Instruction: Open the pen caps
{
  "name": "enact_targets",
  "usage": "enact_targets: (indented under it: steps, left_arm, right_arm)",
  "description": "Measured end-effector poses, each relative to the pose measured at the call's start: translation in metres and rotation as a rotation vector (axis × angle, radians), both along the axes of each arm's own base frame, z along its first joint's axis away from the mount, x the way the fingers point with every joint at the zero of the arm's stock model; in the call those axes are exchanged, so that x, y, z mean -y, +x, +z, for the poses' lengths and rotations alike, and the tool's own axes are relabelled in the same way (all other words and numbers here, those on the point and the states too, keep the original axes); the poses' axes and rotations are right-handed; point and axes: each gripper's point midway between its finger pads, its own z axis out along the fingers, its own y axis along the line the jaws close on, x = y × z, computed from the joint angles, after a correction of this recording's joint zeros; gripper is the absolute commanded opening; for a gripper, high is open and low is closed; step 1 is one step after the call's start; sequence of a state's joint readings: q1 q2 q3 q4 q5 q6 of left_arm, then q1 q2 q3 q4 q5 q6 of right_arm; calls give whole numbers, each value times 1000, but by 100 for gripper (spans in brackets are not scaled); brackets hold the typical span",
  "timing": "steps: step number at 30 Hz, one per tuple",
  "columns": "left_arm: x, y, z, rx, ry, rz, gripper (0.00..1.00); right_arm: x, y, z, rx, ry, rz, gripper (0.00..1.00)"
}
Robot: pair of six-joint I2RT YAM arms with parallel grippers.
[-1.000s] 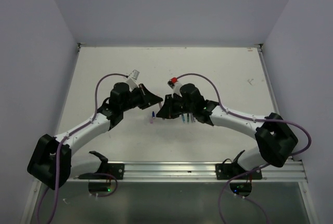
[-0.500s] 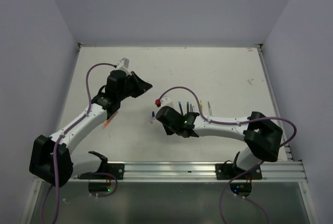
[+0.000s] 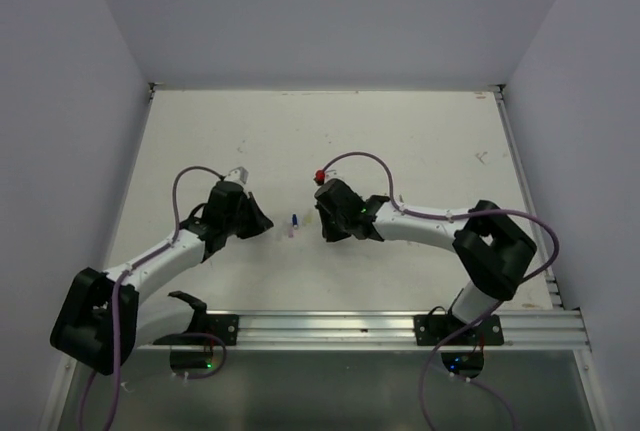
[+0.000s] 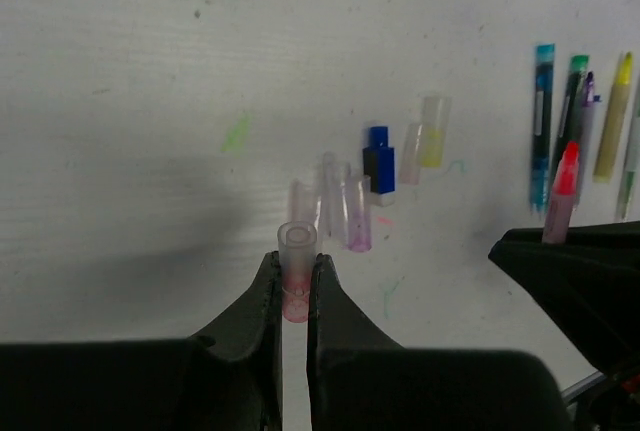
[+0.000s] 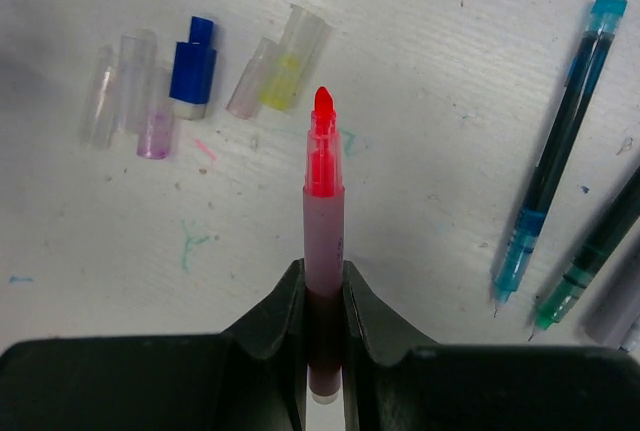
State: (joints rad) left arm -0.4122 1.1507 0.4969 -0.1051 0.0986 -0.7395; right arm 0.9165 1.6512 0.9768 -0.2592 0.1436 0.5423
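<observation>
Left gripper (image 4: 297, 263) is closed to a narrow gap on a clear, pink-tinted cap (image 4: 297, 251). It grips the lower end, and the open mouth stands proud of the fingertips. Right gripper (image 5: 322, 286) is closed on the barrel of an orange-red pen (image 5: 323, 176), whose bare tip points away from the wrist. Loose caps lie in a tight cluster on the table (image 3: 400, 131) between the two grippers: a blue cap (image 5: 191, 71), a yellow cap (image 5: 290, 59) touching a pale clear one, and a purple-tinted cap (image 5: 155, 126) beside two clear tubes. Teal pen (image 5: 553, 156) and green pen (image 5: 588, 251) lie roughly parallel on the right arm's side, well apart from the cluster. In the top view both grippers sit near the table's middle, well apart from the left, right and far edges, and white surface runs broad toward the far wall.
</observation>
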Motion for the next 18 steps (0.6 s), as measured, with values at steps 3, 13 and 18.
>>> enact_targets:
  steps: [3,13,18]
  left_arm:
    - [-5,-14,-19,-47,18,-4,5]
    - [-5,-20,-36,-89,30,-4,29]
    - [-1,-19,-42,-107,21,-3,36]
  right_arm:
    - [5,1,-14,-20,-57,-14,0]
    - [33,8,-28,-21,-167,-78,11]
    - [34,13,-30,-18,-176,-88,23]
